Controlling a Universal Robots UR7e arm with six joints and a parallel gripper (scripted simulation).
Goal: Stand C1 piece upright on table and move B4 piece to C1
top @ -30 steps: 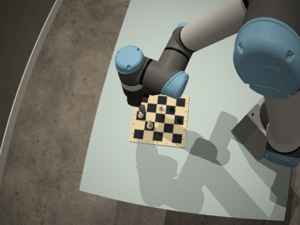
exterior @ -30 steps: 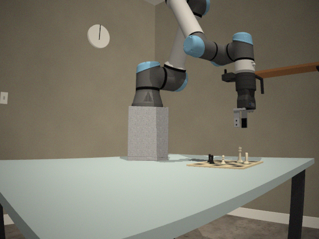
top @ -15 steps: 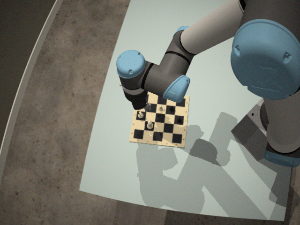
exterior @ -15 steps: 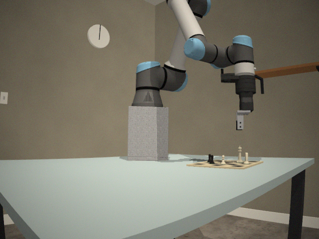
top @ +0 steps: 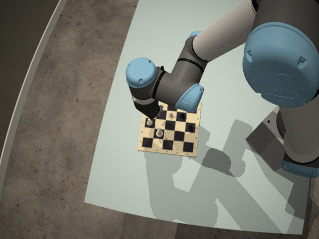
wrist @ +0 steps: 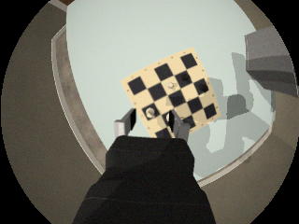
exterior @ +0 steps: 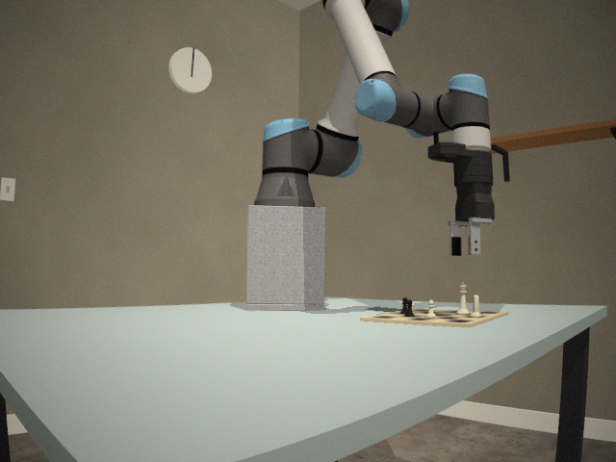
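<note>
The small chessboard (top: 170,128) lies on the pale table and also shows in the side view (exterior: 434,317) and the wrist view (wrist: 171,92). My gripper (exterior: 465,244) (top: 150,115) is open and empty, hanging well above the board's far left corner. Below it a short white piece (top: 149,122) stands upright; it also shows in the side view (exterior: 475,305). A tall white piece (top: 159,132) stands one square diagonally away, and also shows in the side view (exterior: 463,298). A white pawn (top: 170,115) and two black pieces (top: 183,116) (top: 191,126) stand further right. The edge letters are too small to read.
The arm's grey pedestal (exterior: 285,257) stands on the table to the right of the board. The arm's elbow and wrist joints (top: 189,97) hang over the board's far edge and hide part of it. The table's curved edge (top: 102,133) is close to the board's left side.
</note>
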